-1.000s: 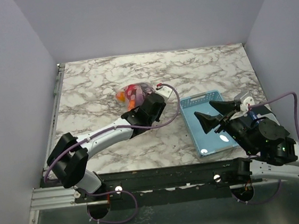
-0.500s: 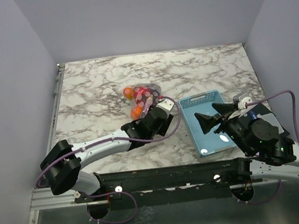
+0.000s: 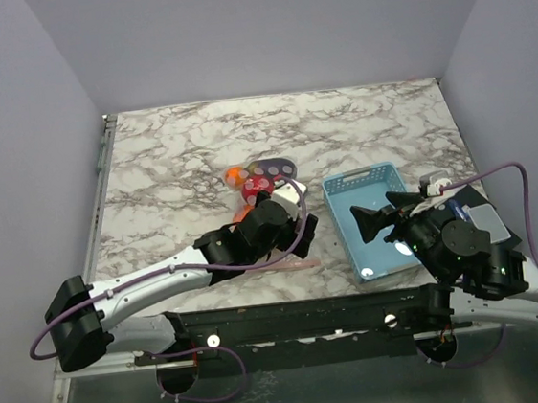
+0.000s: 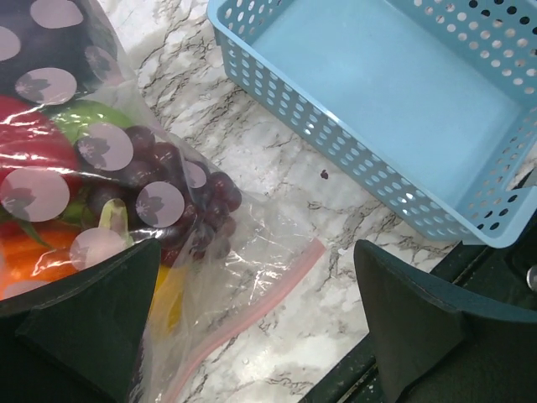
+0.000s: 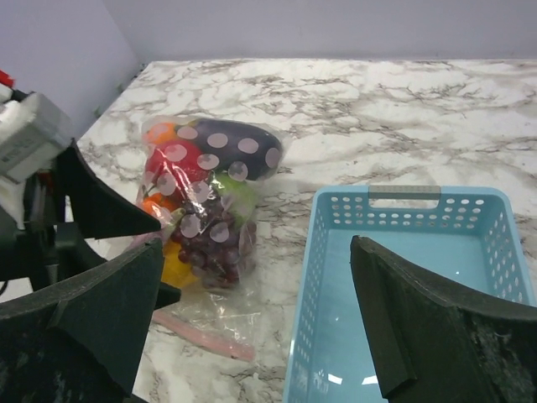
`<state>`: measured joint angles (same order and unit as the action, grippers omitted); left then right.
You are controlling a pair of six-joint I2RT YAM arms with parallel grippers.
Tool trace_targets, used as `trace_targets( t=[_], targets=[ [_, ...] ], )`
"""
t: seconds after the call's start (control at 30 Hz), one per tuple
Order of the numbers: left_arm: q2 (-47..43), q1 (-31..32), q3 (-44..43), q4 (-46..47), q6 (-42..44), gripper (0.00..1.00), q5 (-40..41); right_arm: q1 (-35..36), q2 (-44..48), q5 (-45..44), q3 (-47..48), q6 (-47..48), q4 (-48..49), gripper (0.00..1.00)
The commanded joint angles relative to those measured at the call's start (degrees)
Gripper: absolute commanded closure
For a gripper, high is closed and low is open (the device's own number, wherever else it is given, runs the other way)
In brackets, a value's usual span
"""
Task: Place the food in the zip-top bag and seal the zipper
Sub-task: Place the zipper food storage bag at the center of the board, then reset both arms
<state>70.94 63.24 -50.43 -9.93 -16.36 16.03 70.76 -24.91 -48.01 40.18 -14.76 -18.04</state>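
Note:
The zip-top bag (image 4: 252, 260) lies flat on the marble table, filled with the food: dark red grapes (image 4: 180, 201), a purple eggplant (image 5: 239, 144), and red, orange, green and yellow pieces. Its pink zipper (image 4: 252, 315) runs along the near end, also seen as the pink strip (image 3: 281, 268) by the table's front edge. My left gripper (image 4: 256, 252) hovers open above the bag's mouth end, holding nothing. My right gripper (image 5: 256, 243) is open and empty, over the near left part of the basket, apart from the bag (image 5: 210, 210).
A light-blue perforated basket (image 3: 363, 178) stands empty to the right of the bag, its corner wall (image 4: 336, 134) close to the left gripper's right finger. The black front rail runs just beyond the zipper.
My left gripper has opened and let go of the bag, which shifted right and now rests on the table. The left arm drew back toward the near edge. The right gripper opened slightly wider.

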Motion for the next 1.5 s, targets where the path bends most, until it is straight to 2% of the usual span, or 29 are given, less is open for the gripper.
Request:
trace_targets(
  t=[0.0, 0.33, 0.63, 0.7, 0.8, 0.93, 1.17, 1.27, 1.47],
  targets=[
    [-3.34, 0.24, -0.75, -3.92, -2.31, 0.01, -0.72, -0.10, 0.13, -3.83, -1.00, -4.33, -2.51, 0.01],
    [-9.38, 0.23, -2.23, -8.61, -6.18, 0.01, 8.34, -0.10, -6.20, -2.23, -0.27, -3.75, -4.26, 0.00],
    [-12.57, -0.11, -1.82, -12.56, -3.46, 0.01, 14.51, -1.74, -15.74, 2.06, 2.40, 0.06, -3.67, 0.00],
    [-12.87, -1.59, -1.20, -12.63, -3.69, 0.01, 15.31, -6.42, -18.31, 7.27, 3.81, -0.17, -4.23, 0.00],
    [-12.38, -4.64, -1.51, -12.89, -3.77, 0.01, 12.95, -17.52, -20.81, 18.65, 4.87, -0.64, -3.51, 0.00],
    [-11.22, -8.48, -2.64, -12.90, -3.61, 0.01, 11.85, -27.73, -22.29, 27.97, 4.55, -0.55, -1.81, 0.00],
    [-10.42, -23.90, -4.19, -13.32, -4.13, 0.01, 4.55, -44.90, -23.68, 44.84, 4.19, -2.36, -1.56, 0.00],
    [-10.38, -28.40, -4.82, -13.26, -4.81, 0.01, 4.48, -53.03, -23.27, 52.66, 4.46, -2.65, -1.39, 0.00],
    [-14.53, -33.99, -4.08, -12.97, -5.75, 0.01, 5.72, -61.15, -20.46, 60.93, 4.28, -6.46, -0.39, 0.00]
  ],
)
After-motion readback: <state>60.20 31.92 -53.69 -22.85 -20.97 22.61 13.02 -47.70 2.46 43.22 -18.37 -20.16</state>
